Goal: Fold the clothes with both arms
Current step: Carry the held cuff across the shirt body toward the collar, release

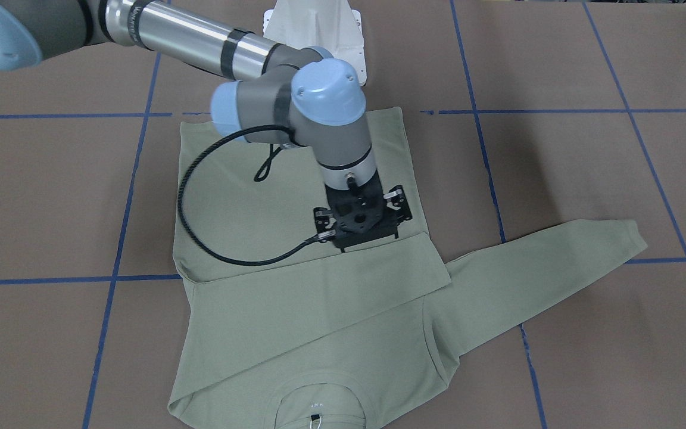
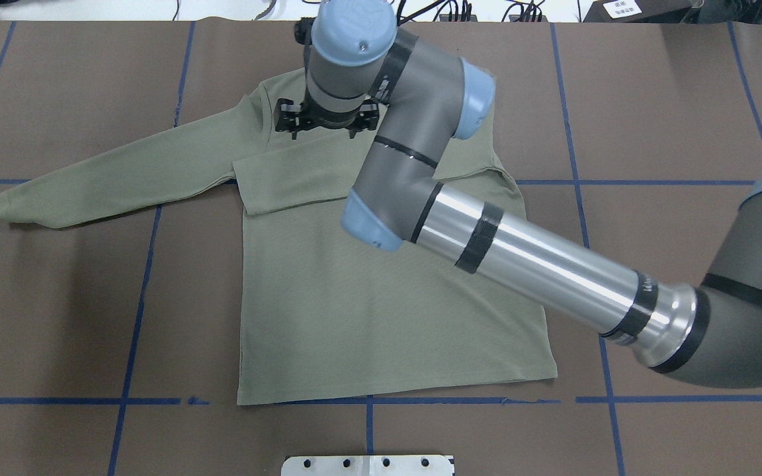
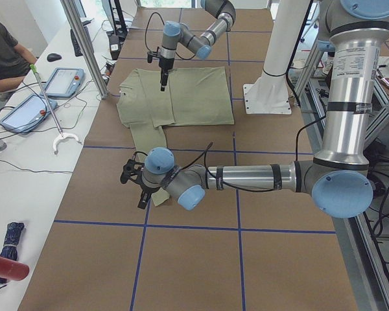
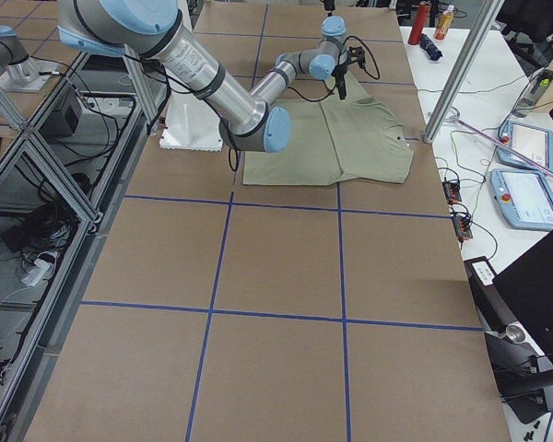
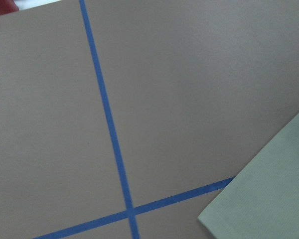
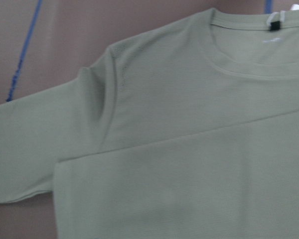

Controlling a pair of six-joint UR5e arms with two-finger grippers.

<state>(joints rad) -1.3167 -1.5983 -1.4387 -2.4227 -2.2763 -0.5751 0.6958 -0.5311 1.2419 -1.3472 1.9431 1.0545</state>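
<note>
Shirt (image 2: 368, 311) flat on bench (image 2: 57, 297), one sleeve folded in.
Collar faced away from the robot base. Folded sleeve (image 1: 319, 292) lay across the chest, other sleeve (image 2: 116, 178) stretched out to the robot's left. Right arm (image 2: 526, 258) pointed down over the folded sleeve, left arm (image 3: 246, 176) raised beside the outstretched cuff. Jaws on both: open.

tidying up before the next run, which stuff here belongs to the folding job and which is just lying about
Job: shirt, right arm, left arm.
Lying about, all on the side bench: pendants, mouse, red bottle.
</note>
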